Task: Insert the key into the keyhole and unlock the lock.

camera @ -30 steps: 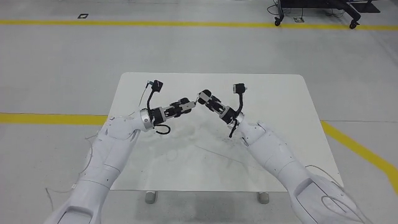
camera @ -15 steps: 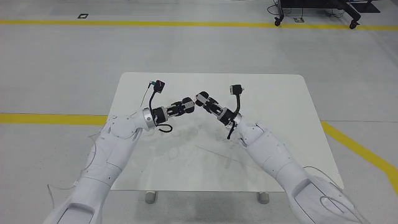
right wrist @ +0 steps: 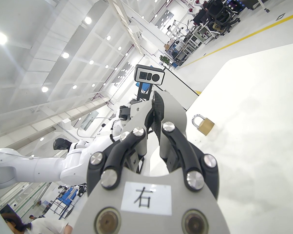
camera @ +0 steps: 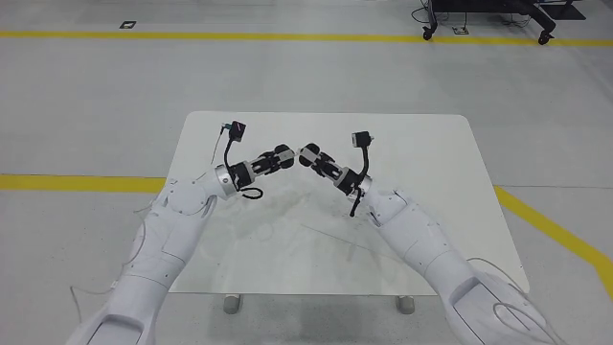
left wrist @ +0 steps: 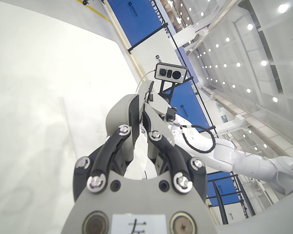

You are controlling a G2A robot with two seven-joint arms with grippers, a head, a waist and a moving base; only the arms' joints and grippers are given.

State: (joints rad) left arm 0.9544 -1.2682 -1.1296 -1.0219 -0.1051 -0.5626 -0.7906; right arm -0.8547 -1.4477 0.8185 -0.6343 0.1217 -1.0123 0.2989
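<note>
Seeing left hand (camera: 286, 154) and right hand (camera: 305, 152) tip to tip over desk (camera: 421, 153), upper centre of top view. Both pinched shut; can't tell on what. Spotted lock (right wrist: 203, 124) flat on desk near edge, apart from both.

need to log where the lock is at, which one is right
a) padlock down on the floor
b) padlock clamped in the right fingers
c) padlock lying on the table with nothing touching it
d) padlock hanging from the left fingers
c: in the right wrist view the brass padlock lies on the white table, apart from the right gripper, and nothing is gripping it.
</note>
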